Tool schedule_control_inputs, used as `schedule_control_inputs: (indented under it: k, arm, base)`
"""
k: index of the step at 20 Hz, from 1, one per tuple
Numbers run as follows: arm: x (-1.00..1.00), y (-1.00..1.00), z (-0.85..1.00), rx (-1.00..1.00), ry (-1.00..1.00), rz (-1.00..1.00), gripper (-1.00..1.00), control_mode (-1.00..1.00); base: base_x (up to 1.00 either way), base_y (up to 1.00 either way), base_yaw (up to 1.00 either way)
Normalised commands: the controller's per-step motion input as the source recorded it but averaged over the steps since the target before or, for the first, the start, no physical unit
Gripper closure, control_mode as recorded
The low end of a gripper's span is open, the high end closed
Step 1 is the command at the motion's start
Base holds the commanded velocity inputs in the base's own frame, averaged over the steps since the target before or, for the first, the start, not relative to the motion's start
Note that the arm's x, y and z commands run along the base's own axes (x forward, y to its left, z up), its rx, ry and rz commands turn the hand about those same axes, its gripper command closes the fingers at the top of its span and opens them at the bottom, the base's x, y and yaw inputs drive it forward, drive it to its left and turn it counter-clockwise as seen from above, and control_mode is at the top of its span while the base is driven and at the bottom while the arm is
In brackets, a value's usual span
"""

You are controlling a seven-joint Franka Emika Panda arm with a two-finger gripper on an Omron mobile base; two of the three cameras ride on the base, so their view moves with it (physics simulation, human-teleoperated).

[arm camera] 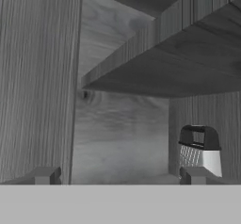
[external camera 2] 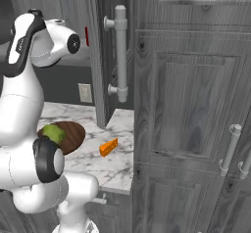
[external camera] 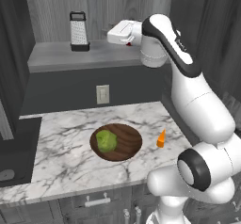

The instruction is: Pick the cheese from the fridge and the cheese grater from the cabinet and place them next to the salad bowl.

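The cheese (external camera: 161, 139) already lay on the worktop (external camera: 66, 143) beside the salad bowl (external camera: 129, 140); the cheese grater (external camera: 78, 31) stood upright on the cabinet shelf (external camera: 52, 56). The tool (arm camera: 120, 176) was spread wide, empty — it needed shifting sideways to centre on the grater's handle before closing

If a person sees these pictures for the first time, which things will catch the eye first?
The white arm rises tall and bends toward the cabinet, where the cheese grater stands upright on the shelf. Below, on the marble counter, the salad bowl holds green lettuce, and the orange cheese lies just beside it, apart. In the hand view, the gripper has its fingers wide open, holding nothing.
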Motion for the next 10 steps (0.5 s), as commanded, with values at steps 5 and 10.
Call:
schedule_control_inputs:
  k: [5, 10]
  arm:
    - [0.27, 0.09, 0.0, -0.01, 0.0, 0.0, -1.0, -1.0]
    - [0.2, 0.04, 0.0, -0.03, 0.0, -0.02, -1.0, -1.0]
  base:
    - [0.0, 0.0, 0.0]
    - [0.0, 0.0, 0.0]
